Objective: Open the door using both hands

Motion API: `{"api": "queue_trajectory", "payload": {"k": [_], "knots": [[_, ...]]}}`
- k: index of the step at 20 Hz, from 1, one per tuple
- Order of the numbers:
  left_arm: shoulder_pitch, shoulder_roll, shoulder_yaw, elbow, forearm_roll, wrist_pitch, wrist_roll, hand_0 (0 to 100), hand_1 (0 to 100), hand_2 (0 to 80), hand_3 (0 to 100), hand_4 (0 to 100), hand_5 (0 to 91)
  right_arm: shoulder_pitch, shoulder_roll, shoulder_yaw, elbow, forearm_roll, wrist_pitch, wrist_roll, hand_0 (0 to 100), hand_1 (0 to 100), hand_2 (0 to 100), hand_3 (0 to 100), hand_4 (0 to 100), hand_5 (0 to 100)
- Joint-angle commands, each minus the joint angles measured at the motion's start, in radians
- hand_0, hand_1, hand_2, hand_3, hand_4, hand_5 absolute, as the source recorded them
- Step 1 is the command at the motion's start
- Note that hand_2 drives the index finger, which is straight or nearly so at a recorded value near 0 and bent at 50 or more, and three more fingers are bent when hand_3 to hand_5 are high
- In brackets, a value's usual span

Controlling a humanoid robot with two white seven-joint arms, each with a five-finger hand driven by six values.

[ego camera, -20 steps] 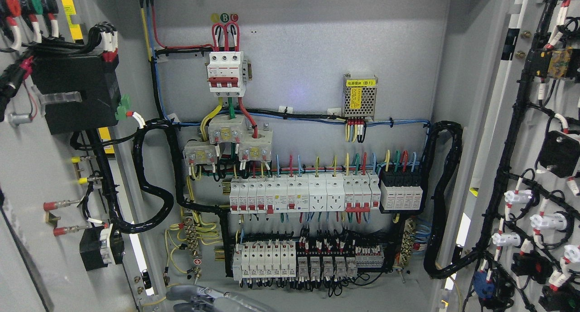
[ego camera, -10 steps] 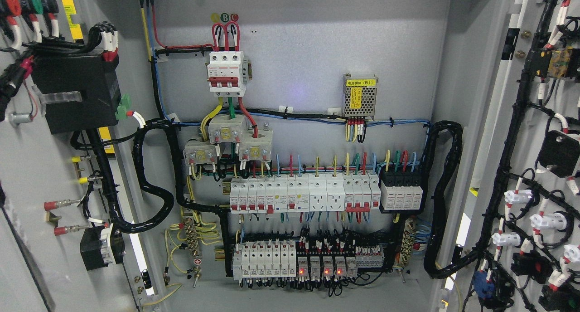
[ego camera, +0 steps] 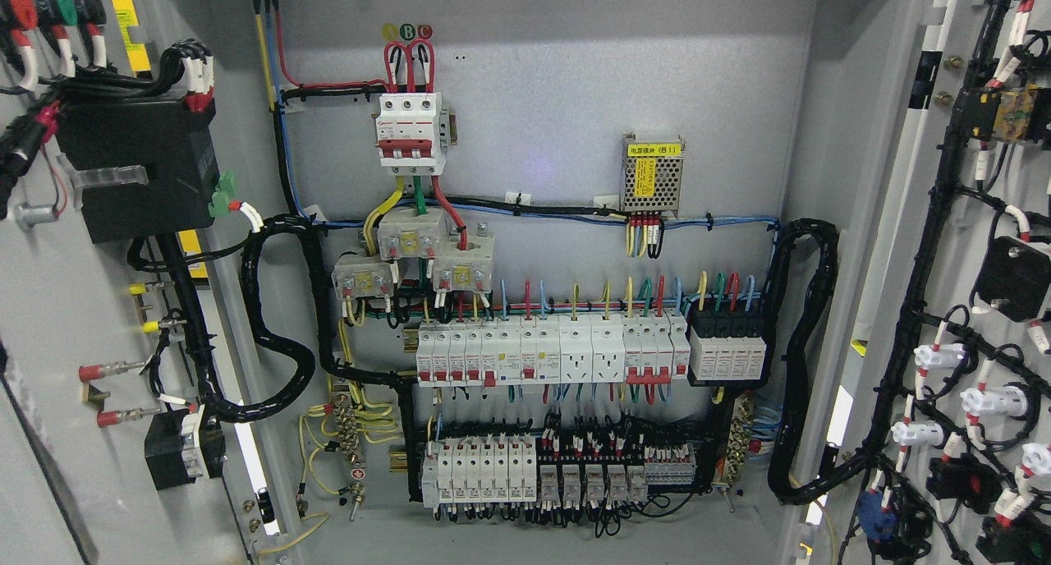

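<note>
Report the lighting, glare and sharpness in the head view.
Head view: even, bright light; a faint bluish glare spot on the back panel; soft shadow under the cabinet's top edge; the breakers are crisp; both open doors, left door and right door, lean outward toward the frame edges.

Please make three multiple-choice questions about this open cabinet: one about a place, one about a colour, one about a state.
1. Where is the yellow-labelled power supply?
A. upper right of the back panel
B. on the left door
C. bottom left of the panel

2. What colour are the levers on the top breaker?
A. blue
B. red
C. green

3. How do the doors stand?
A. both shut
B. only the left open
C. both open

Answers: 1 A, it sits above the right breaker row. 2 B, red levers show. 3 C, the left door and right door show their wired insides.
</note>
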State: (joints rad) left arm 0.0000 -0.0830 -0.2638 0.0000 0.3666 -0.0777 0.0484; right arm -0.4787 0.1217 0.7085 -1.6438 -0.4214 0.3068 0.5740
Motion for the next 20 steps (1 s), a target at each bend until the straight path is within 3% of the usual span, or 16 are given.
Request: {"api": "queue_trajectory", "payload": {"k": [1,13,20], "knots": [[-0.029,0.0,0.0,-0.014,0.0,-0.001,0.001,0,0,0.0,1,0,0.0,-0.031,0.021,0.029,0.042,-0.002,-0.002,0.001,21,13,0,0,0,0],[-0.029,-0.001,0.0,-0.014,0.0,-0.001,0.001,0,0,0.0,1,0,0.0,-0.06,0.022,0.083,0.059,-0.005,-0.002,0.001,21,13,0,0,0,0],[-0.029,-0.001,0.0,-0.014,0.0,0.001,0.001,0,0,0.0,1,0,0.0,-0.064,0.021,0.062,0.068,-0.004,-0.009,0.001,21,13,0,0,0,0]]}}
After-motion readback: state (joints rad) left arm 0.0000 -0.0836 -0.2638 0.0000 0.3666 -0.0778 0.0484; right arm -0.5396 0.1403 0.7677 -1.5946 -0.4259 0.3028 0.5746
